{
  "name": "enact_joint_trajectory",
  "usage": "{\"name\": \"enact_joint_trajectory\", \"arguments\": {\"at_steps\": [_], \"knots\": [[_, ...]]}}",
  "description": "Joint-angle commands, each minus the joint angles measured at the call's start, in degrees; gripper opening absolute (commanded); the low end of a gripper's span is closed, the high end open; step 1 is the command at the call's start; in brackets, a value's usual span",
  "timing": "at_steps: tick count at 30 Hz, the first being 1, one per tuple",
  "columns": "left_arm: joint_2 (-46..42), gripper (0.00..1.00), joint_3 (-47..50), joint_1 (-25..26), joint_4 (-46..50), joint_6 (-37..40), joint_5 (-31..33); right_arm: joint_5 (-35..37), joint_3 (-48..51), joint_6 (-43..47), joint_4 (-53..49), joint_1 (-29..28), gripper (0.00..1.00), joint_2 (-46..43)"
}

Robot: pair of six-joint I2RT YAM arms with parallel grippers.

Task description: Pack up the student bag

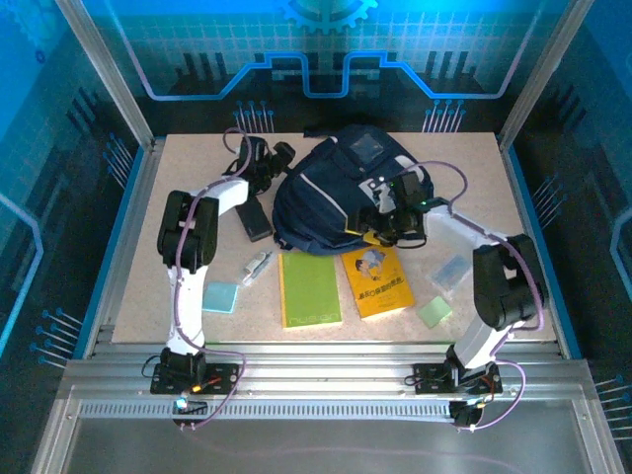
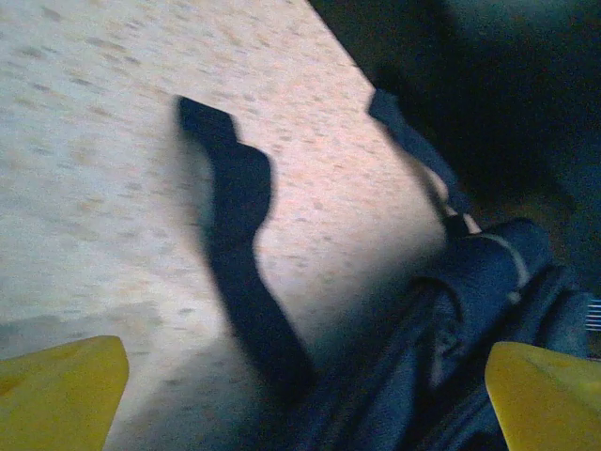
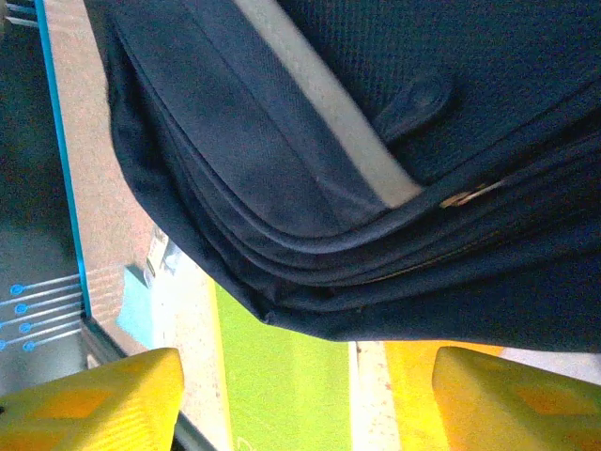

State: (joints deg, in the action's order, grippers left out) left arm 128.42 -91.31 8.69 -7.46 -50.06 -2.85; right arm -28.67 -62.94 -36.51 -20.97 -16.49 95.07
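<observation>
The student bag (image 1: 321,197), dark navy with a grey patch, lies at the middle back of the table. My left gripper (image 1: 279,158) is at its upper left corner. In the left wrist view this gripper (image 2: 300,418) stands open over the table, with a loose dark strap (image 2: 235,254) lying ahead and the bag's fabric (image 2: 488,301) to the right. My right gripper (image 1: 387,219) hovers at the bag's right front edge. In the right wrist view it (image 3: 305,404) is open with nothing between its yellow fingers (image 3: 94,404), and the bag's folded edge (image 3: 376,282) is just ahead of it.
In front of the bag lie a green notebook (image 1: 309,288) and a yellow book (image 1: 378,280). A small black case (image 1: 259,219) rests left of the bag. A white pen-like item (image 1: 257,265), a light blue pad (image 1: 221,296), a translucent box (image 1: 453,271) and a green pad (image 1: 434,312) are scattered nearby.
</observation>
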Motion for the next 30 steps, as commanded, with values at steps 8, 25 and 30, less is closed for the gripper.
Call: {"name": "enact_joint_trajectory", "arguments": {"at_steps": [8, 25, 30], "knots": [[-19.96, 0.99, 15.07, 1.57, 4.98, 5.49, -2.88, 6.47, 4.68, 1.22, 0.49, 15.85, 0.75, -3.24], [-32.03, 0.99, 30.14, 24.16, 3.61, 5.08, -4.07, -2.07, 6.20, -13.47, 24.33, 19.05, 0.19, 8.47], [-28.44, 0.97, 28.43, 33.59, 2.39, 7.45, -2.59, -0.16, 5.93, -12.80, 17.34, 17.33, 0.00, -0.31]]}}
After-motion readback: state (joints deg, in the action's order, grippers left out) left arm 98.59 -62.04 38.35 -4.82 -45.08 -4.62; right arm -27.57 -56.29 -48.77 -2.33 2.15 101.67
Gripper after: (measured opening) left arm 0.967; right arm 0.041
